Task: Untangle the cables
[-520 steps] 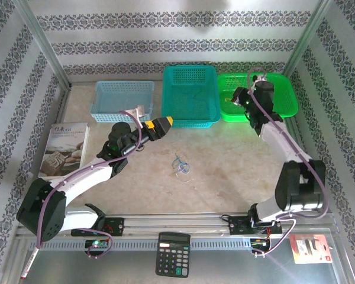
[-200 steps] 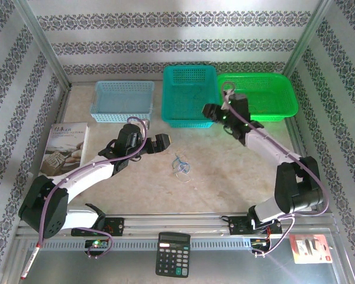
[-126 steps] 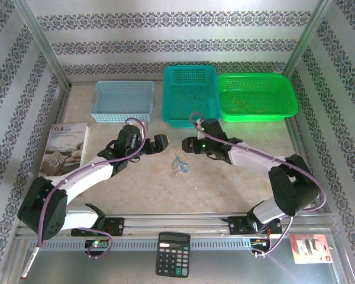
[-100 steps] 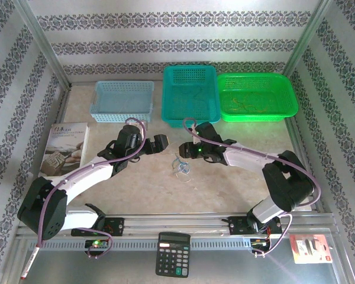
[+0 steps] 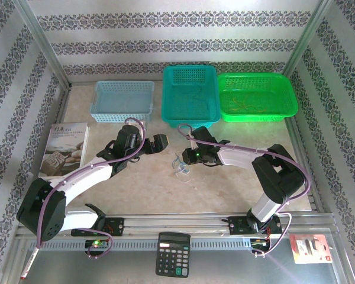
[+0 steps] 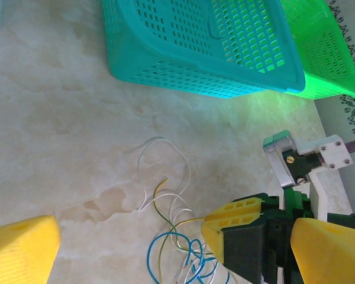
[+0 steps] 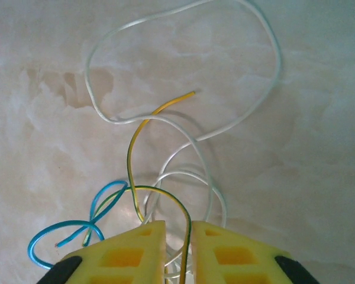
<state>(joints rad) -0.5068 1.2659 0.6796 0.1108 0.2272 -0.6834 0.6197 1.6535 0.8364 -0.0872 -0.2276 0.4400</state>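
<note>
Left gripper (image 6: 176, 239) spread wide, its yellow fingers (image 6: 18, 251) framing the bottom corners. Between them on the marble surface (image 6: 59, 118) lie the cables (image 6: 174, 231): white, yellow-green and blue loops. Right gripper (image 6: 225, 223) noses in at the tangle's right edge. Teal basket (image 6: 183, 53) and green basket (image 6: 325, 53) sit beyond.

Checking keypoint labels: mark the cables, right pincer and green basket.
cables (image 5: 180, 167), top view, middle of the tangle.
right pincer (image 7: 177, 229), right wrist view, midway between its fingertips.
green basket (image 5: 257, 117), top view, near wall.
</note>
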